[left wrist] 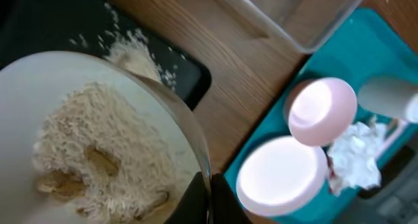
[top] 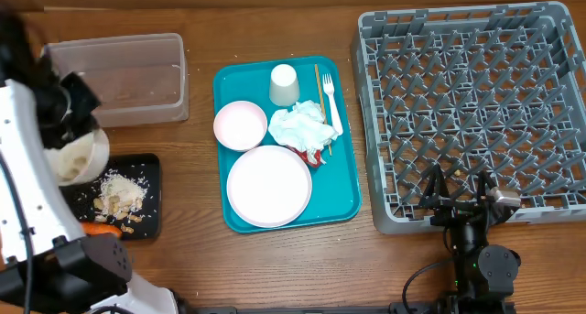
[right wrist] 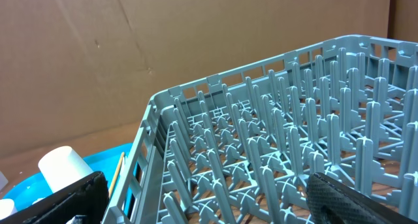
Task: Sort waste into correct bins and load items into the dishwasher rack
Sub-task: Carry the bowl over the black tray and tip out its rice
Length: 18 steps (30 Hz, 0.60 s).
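Note:
My left gripper (top: 77, 131) (left wrist: 209, 188) is shut on the rim of a small white bowl (top: 73, 158) (left wrist: 98, 139), held tilted over the black bin (top: 151, 172) (left wrist: 39, 21). Beige food bits (left wrist: 98, 152) lie in the bowl, and more (top: 121, 197) lie in the black bin beside the carrot (top: 103, 229). The clear bin (top: 119, 76) stands behind. On the teal tray (top: 343, 181) are a plate (top: 269, 186), another bowl (top: 240, 124), a cup (top: 284, 83), a napkin (top: 298, 126) with a red wrapper (top: 314, 156), a chopstick (top: 319, 85) and a fork (top: 331, 103). My right gripper (top: 462, 197) (right wrist: 209, 208) is open at the front edge of the dishwasher rack (top: 476, 103) (right wrist: 274, 152).
The teal tray lies between the two bins on the left and the rack on the right. Bare wooden table (top: 366, 268) runs along the front. A brown cardboard wall (right wrist: 130, 54) rises behind the rack.

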Available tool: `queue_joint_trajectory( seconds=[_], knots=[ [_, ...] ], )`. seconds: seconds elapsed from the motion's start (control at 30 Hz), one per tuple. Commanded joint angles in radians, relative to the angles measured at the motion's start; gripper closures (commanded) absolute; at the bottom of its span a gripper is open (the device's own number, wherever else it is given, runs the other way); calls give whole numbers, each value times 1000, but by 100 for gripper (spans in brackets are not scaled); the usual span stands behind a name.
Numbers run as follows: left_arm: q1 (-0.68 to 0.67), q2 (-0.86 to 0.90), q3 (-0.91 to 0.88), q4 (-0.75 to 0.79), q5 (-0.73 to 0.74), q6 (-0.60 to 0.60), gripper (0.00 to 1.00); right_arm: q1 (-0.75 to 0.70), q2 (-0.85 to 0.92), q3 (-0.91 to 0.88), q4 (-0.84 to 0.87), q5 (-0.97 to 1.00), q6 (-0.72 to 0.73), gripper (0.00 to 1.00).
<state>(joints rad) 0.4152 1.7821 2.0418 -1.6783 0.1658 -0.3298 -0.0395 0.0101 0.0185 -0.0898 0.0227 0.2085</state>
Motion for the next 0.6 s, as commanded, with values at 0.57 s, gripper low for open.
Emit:
queue_joint_trajectory(
  seconds=[0.57],
  knots=[
    [531,-32,-635,201,942,663,96,-4,-7,-10,6,-2,-6,0]
  ],
)
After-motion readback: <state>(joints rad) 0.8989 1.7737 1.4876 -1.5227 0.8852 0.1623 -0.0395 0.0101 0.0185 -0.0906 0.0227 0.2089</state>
